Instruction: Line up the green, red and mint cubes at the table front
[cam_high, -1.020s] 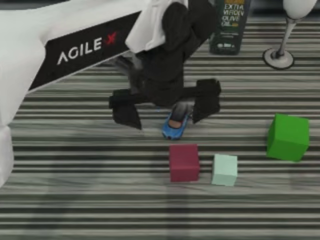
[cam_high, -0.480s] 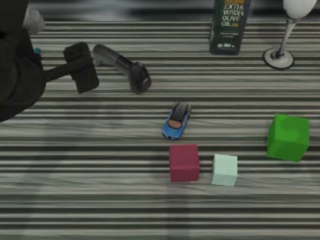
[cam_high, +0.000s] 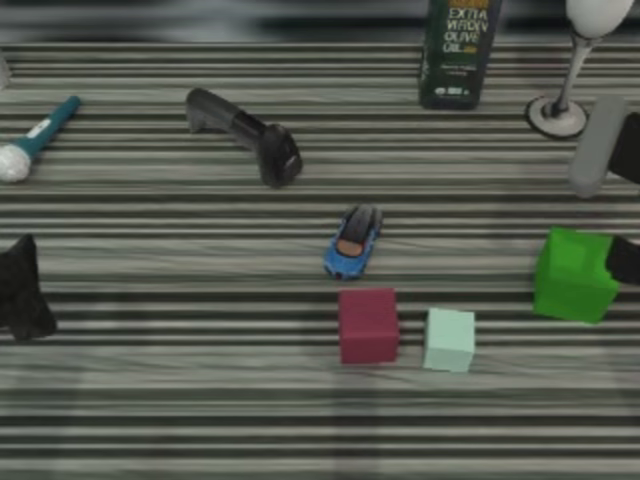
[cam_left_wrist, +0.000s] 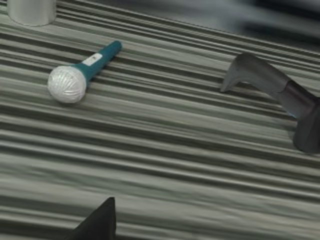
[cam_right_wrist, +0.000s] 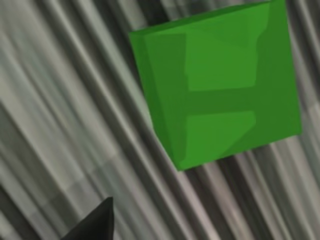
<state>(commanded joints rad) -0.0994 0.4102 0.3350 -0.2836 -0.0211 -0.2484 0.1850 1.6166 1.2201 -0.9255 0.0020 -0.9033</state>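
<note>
Top view: green cube (cam_high: 572, 276) near table's (cam_high: 200, 400) right edge.

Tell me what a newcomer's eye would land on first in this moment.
The big green cube at the table's right edge stands out, with the right tool just reaching in beside it. Near the middle front, the red cube and mint cube sit side by side, a blue toy car just behind them.

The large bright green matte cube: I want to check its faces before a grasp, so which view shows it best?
The right wrist view: the large bright green matte cube fills it, close, unobstructed. The top view shows the cube smaller at the table's right, its right edge partly covered by the right gripper. The left wrist view does not show it.
</note>
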